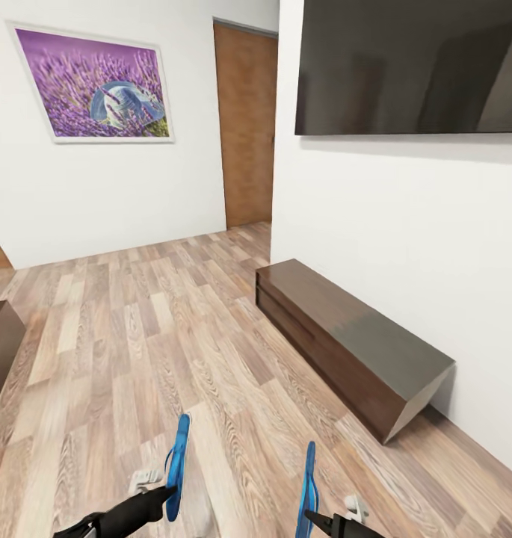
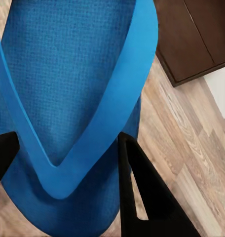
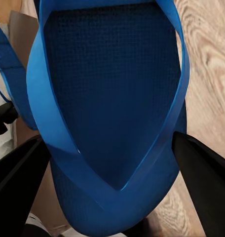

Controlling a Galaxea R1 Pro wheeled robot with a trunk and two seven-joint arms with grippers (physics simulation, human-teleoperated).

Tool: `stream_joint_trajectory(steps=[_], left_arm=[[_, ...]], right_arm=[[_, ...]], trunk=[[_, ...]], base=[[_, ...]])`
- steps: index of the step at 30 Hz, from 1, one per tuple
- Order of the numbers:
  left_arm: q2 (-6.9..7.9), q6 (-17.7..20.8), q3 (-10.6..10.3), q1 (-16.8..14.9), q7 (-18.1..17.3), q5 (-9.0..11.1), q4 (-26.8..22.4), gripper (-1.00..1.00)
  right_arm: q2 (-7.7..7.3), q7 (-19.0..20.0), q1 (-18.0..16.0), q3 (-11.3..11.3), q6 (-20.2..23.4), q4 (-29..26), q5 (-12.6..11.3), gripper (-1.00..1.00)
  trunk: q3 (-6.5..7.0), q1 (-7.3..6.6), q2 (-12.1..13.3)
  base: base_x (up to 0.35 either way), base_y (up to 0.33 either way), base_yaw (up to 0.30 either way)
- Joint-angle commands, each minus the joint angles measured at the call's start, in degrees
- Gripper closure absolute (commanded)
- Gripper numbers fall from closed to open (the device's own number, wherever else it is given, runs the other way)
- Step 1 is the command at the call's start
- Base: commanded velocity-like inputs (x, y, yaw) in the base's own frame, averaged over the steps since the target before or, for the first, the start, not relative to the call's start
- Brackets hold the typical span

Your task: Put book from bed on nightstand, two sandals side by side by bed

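Black arms [image 1: 128,514] (white fittings near wrists) end in tapered black jaws.

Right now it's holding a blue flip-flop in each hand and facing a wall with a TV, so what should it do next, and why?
Probably turn the base to look for the bed. The left gripper holds one sandal and the right gripper holds the other sandal, both edge-up above the wood floor. Ahead are a low dark cabinet, a wall screen and a door.

Both sandals [image 1: 177,467] cut off by wrist-view edges; TV [image 1: 409,67] cropped at top and right.
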Motion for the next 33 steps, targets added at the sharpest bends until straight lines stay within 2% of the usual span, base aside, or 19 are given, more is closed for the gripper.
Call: stream_joint_trajectory(steps=[1,4,7,10,12,17,33], left_arm=[[-0.16,-2.0,0.0,-0.1,1.7,-0.1,0.7,1.00],[-0.83,-5.9,-0.1,-0.1,6.9,-0.2,2.0,1.00],[-2.48,-8.5,-0.2,-0.1,12.7,-0.4,2.8,1.00],[-3.16,-9.3,-1.6,-0.1,15.1,-1.3,3.2,1.00],[-3.31,-9.5,-2.5,-0.1,15.6,-2.5,3.3,1.00],[-3.39,-9.6,-3.1,-0.1,15.9,-3.5,3.4,1.00],[-3.66,-9.6,-3.2,-0.1,16.1,-3.6,3.5,1.00]], right_arm=[[0.01,0.2,0.0,-0.5,0.6,0.0,0.0,1.00],[0.01,0.2,0.0,-0.5,0.6,0.0,0.0,1.00],[0.01,0.2,0.0,-0.5,0.6,0.0,0.0,1.00],[0.00,0.1,0.0,-0.5,0.6,0.0,0.0,1.00],[0.00,0.1,0.0,-0.5,0.6,0.0,0.0,1.00],[-0.40,0.1,0.0,-0.5,0.6,0.0,0.0,1.00],[-0.70,0.1,0.0,-0.5,0.6,0.0,0.0,1.00]], trunk=[[-0.08,-0.01,0.0],[-0.16,-0.01,0.0],[-0.24,-0.01,0.0],[-0.32,-0.01,0.0],[-0.38,-0.01,0.0],[-0.52,-0.01,0.0],[-0.96,-0.01,0.0]], base=[[0.000,0.000,0.282],[0.000,0.000,0.282],[0.000,0.000,0.282],[0.000,0.000,0.282],[0.000,0.000,0.282],[0.000,0.000,0.282],[0.000,0.000,0.282]])
